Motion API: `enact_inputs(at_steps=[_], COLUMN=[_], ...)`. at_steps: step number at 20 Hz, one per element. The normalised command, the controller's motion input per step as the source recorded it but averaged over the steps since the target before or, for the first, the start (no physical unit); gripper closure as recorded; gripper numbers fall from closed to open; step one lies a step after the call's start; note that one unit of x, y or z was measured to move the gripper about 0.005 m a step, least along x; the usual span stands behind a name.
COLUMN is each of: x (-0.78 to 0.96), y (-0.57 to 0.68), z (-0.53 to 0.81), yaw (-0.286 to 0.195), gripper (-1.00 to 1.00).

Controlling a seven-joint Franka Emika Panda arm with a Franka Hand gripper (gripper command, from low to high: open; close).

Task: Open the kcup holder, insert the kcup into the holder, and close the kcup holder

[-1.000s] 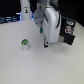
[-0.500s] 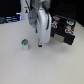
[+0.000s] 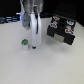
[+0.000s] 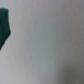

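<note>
The gripper (image 3: 33, 47), finger state impossible to tell, hangs just beside the tiny green-topped translucent kcup (image 3: 24, 44); it could knock it over.

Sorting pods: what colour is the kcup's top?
Green; the kcup shows best in the exterior view.

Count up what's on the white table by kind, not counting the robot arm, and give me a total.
Kcup: 1
Kcup holder: 1
Total: 2

The blurry clutter along the far edge is too unclear to count.
</note>
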Motion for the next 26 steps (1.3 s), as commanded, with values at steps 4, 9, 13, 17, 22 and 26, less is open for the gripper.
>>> enact_inputs(at_steps=[4,9,13,17,22,26], x=[-0.28,-0.11,-0.11,-0.21,-0.39,-0.53], y=[-0.46,-0.47,0.03,0.15,0.21,0.15], z=[-0.36,-0.42,0.0,0.12,0.12,0.02], yaw=[-0.272,-0.29,0.012,0.024,0.046,0.044], gripper=[-1.0,-1.0,-1.0,-1.0,-1.0,-1.0])
